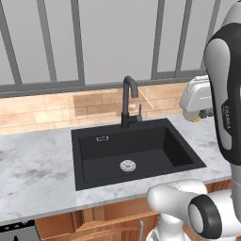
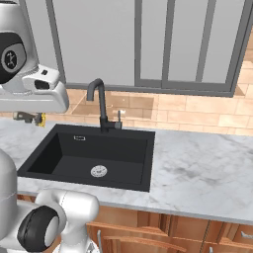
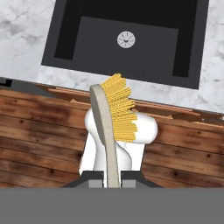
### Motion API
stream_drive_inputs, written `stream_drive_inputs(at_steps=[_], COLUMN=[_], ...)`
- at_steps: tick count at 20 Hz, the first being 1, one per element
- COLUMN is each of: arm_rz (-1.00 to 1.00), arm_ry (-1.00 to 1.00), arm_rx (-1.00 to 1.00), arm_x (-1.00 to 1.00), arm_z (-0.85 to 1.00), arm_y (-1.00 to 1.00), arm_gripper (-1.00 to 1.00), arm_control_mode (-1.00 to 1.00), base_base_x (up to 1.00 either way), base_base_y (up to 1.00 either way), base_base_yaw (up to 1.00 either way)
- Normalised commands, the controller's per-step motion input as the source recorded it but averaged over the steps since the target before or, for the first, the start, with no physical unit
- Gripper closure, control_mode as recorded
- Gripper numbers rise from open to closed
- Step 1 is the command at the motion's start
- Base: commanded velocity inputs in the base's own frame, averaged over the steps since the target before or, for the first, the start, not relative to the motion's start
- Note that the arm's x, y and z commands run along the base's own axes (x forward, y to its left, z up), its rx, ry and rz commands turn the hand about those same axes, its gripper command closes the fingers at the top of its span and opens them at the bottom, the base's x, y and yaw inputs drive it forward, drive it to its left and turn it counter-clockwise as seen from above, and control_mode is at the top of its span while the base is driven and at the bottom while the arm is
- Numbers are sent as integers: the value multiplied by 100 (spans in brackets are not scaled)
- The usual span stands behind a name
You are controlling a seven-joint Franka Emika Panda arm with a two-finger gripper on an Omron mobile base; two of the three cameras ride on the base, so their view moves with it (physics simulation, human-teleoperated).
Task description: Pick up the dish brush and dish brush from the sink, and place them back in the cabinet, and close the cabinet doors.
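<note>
The hand [image 3: 112,183] is clamped on the dish brush [image 3: 113,123], whose grey handle rises straight up from between the fingertips, its yellow bristles facing right in the hand view. Held in the air, the brush hangs in front of the marble tabletop [image 3: 26,26] and the black sink [image 3: 127,35], well apart from the basin.

Sink [image 1: 136,150] set into the counter [image 1: 37,169], drain [image 1: 127,165] on the basin floor near centre. Faucet [image 1: 128,101] on the sink rim at 12 o'clock, backsplash [image 1: 47,110] behind it, cabinets [image 1: 117,37] above that. Gripper [image 3: 111,177] up high, in front of the counter, holding the brush [image 3: 114,118]; in hand view sink sits at 12 o'clock of brush.
</note>
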Motion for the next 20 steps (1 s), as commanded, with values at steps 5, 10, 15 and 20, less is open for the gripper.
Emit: stream_drive_inputs(at_steps=[5,10,15,20], arm_rz=[0,0,0,0], arm_ry=[0,0,0,0], arm_rx=[0,0,0,0], arm_x=[0,0,0,0], arm_z=[0,0,0,0], arm_y=[0,0,0,0], arm_gripper=[100,100,100,100], arm_control_mode=[-100,100,100,100], base_base_x=[0,-1,-57,-93], base_base_y=[0,0,6,22], base_base_yaw=[0,0,0,0])
